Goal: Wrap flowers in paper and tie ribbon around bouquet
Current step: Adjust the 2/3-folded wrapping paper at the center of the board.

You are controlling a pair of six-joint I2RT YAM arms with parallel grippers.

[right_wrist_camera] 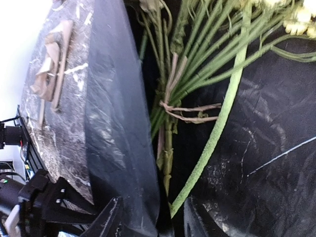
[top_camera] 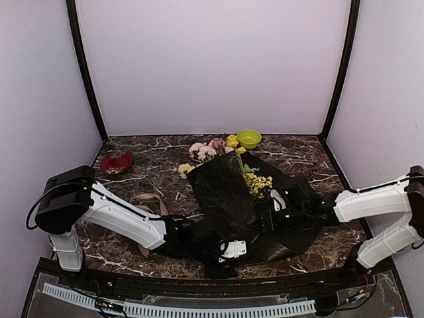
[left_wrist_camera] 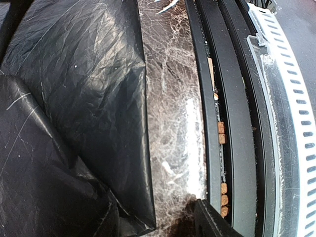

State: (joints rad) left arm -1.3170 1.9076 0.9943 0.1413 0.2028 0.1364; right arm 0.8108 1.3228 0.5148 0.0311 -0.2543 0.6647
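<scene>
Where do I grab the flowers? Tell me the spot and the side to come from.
Grip the flowers by the stems, right at the tan tie. That is where they bunch narrowest; beyond it they fan out. They lie flat on the paper, so come down from above with the jaws across the stems, probably working from the stem-end side.

I am looking into a robot test booth, like a lab. Plain pale walls (top_camera: 212,66) close off three sides, with black posts (top_camera: 85,73) at the corners. A white left arm (top_camera: 119,215) and right arm (top_camera: 371,202) sit at the near edge of the dark marbled surface (top_camera: 159,165). A white slotted strip (top_camera: 179,308) runs below them.
</scene>
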